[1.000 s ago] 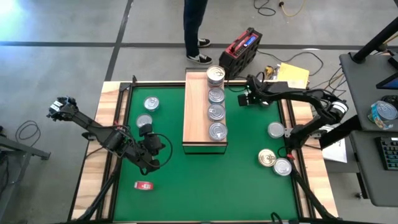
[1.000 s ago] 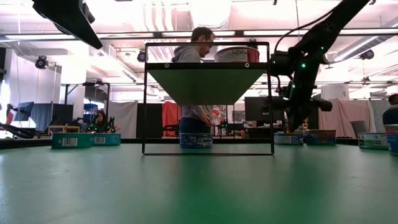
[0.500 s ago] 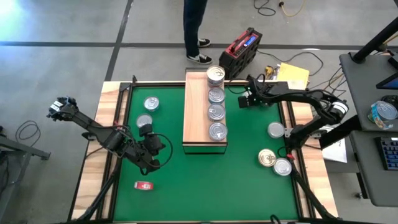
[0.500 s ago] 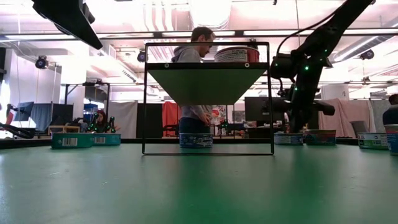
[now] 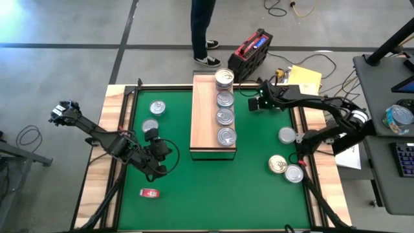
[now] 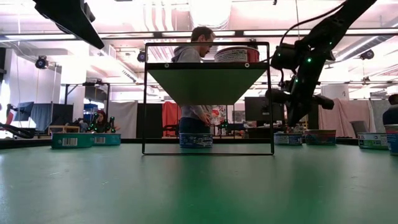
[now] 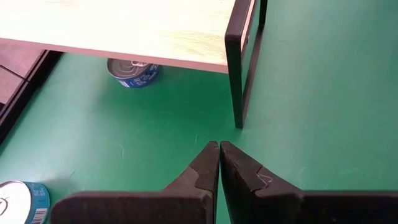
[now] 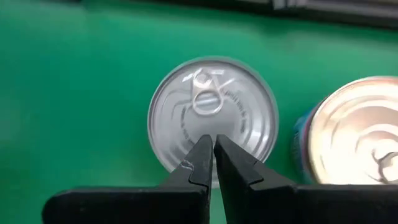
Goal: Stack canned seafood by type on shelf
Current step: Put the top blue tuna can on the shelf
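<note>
The light-wood shelf [image 5: 206,116] carries a row of silver-lidded cans [image 5: 224,117], with a taller one at its far end [image 5: 224,77]. More cans rest on the green mat: two to the left [image 5: 157,107], and a gold-lidded one [image 5: 277,164] with silver ones [image 5: 286,135] to the right. My right gripper [image 8: 213,142] is shut and points down over a silver-lidded can [image 8: 214,112] beside a pale-lidded can [image 8: 354,134], just right of the shelf's far end [image 6: 291,123]. The arm hides both cans in the high view. My left gripper [image 7: 219,146] is shut and hovers left of the shelf's near end [image 5: 160,150].
One can [image 7: 132,71] stands under the shelf, well back from its dark near legs. A small red flat object [image 5: 149,192] lies near the mat's near-left corner. A person [image 6: 196,81] stands beyond the far edge. Open mat lies in front of the shelf [image 5: 220,188].
My right gripper has risen a little above the cans by the shelf's far end and stays shut. The left arm and the cans have kept still.
</note>
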Motion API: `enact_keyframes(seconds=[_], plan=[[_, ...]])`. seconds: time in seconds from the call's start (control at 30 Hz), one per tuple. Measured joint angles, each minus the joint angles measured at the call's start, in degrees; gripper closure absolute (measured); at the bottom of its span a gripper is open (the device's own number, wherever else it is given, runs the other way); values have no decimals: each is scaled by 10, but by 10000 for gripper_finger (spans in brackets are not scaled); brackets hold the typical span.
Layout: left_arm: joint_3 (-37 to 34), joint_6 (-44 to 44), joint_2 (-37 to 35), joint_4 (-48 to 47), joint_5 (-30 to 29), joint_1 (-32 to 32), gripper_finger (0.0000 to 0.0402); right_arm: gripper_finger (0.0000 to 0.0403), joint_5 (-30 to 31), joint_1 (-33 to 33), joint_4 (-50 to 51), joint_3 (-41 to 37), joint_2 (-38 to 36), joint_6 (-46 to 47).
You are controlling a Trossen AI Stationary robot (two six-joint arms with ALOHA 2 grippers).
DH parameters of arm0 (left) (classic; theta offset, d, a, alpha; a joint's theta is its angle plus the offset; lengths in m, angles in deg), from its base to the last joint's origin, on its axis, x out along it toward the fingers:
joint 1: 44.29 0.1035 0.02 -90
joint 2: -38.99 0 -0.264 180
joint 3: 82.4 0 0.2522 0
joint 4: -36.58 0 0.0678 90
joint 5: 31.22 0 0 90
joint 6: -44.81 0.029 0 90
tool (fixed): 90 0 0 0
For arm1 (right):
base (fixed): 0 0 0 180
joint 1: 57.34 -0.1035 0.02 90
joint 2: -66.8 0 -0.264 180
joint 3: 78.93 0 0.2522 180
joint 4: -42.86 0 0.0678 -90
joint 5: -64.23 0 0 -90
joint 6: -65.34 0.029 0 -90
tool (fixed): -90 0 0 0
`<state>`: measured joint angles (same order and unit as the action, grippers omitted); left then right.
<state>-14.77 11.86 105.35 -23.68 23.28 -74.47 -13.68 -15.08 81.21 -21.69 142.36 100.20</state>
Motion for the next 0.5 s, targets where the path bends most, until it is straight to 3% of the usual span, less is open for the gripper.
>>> enact_keyframes(seconds=[0.5], plan=[[0, 10, 0, 4, -1, 0, 401, 390, -20, -4, -39, -33, 28, 16]])
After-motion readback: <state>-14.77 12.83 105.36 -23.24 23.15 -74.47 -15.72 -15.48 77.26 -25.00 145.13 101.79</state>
